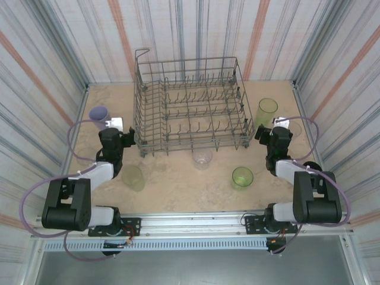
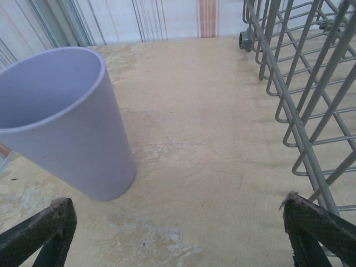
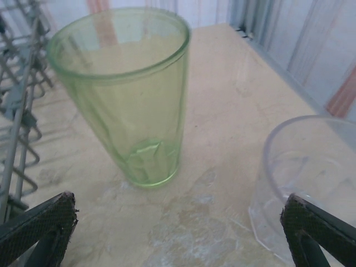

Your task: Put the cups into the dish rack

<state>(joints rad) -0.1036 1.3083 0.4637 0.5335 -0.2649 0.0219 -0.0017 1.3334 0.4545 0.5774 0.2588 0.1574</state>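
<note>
The grey wire dish rack stands at the table's back middle, with no cups in it. A lavender cup stands upright left of it. Yellow-green cups stand at the right, front right and front left. A clear cup sits in front of the rack. My left gripper is open and empty, with the lavender cup ahead to its left and the rack on its right. My right gripper is also open and empty, in front of a yellow-green cup, with a clear cup by its right finger.
Striped walls close in the table on three sides. Bare tan tabletop lies in front of the rack between the arms. In the right wrist view the rack's wires run along the left edge.
</note>
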